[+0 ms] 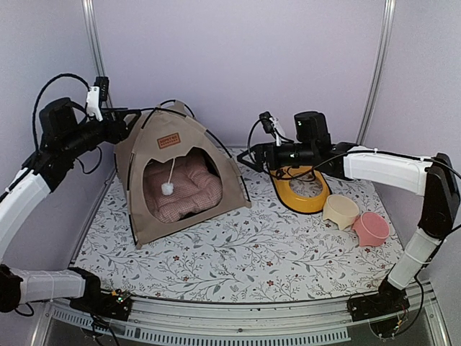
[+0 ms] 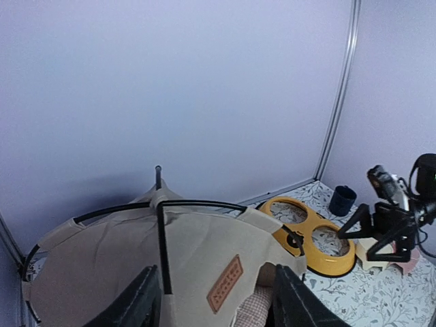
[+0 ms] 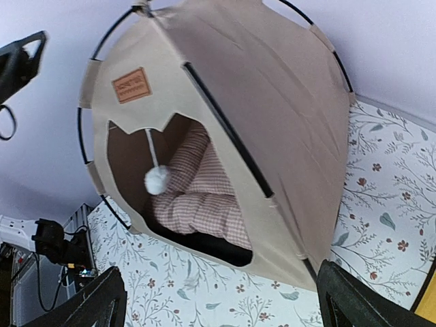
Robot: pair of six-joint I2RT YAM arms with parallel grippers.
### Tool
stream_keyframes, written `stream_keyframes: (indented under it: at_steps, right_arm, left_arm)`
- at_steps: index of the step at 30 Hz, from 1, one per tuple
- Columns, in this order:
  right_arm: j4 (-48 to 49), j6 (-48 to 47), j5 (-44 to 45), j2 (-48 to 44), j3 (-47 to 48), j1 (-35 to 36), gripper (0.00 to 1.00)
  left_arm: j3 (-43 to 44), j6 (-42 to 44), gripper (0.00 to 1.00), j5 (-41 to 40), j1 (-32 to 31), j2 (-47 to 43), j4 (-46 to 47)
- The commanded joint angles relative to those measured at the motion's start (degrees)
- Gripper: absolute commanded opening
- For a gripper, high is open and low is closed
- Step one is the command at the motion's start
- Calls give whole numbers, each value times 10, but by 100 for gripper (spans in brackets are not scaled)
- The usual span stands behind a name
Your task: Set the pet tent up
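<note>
- Landmark: white floral-print mat (image 1: 238,252).
- Tan fabric pet tent (image 1: 216,169) stands upright on the mat's far-left corner, apex up, base flat on the mat.
- Arched doorway faces the mat's near edge, turned a bit to the mat's right. No clear long axis on the base; tallest dimension runs straight up from the mat.
- Thin black poles (image 3: 225,126) cross at the apex & run down the fabric seams to the mat.
- Small brown label (image 1: 168,140) above the doorway; white pom-pom (image 1: 167,189) hangs on a string in the opening.
- Pink checked quilted cushion (image 1: 191,191) inside, lying on the tent floor.
- Left gripper (image 2: 212,296): above the mat's far-left corner at the tent top, fingers parted w/ fabric & a pole between them; no clamp visible.
- Right gripper (image 3: 228,303): over the mat's far middle, pointed at the tent's side, fingers spread wide, nothing held.
- Yellow oval bowl stand (image 1: 288,194) tilted on the mat's far right.
- Beige bowl (image 1: 340,210) & pink bowl (image 1: 372,228) at the mat's right edge.
</note>
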Motion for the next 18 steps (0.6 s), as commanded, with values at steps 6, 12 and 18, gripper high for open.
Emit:
stream_keyframes:
  at_steps: [6, 12, 18]
  right_arm:
    - [8, 15, -7, 77, 17, -19, 99]
    - [-3, 14, -2, 99, 32, -24, 99]
    - [-4, 14, 2, 94, 19, -29, 99]
  left_arm:
    - [-101, -160, 42, -176, -179, -89, -117]
    - [-199, -333, 33, -289, -320, -120, -179]
    - [-249, -445, 26, -352, -320, -140, -256]
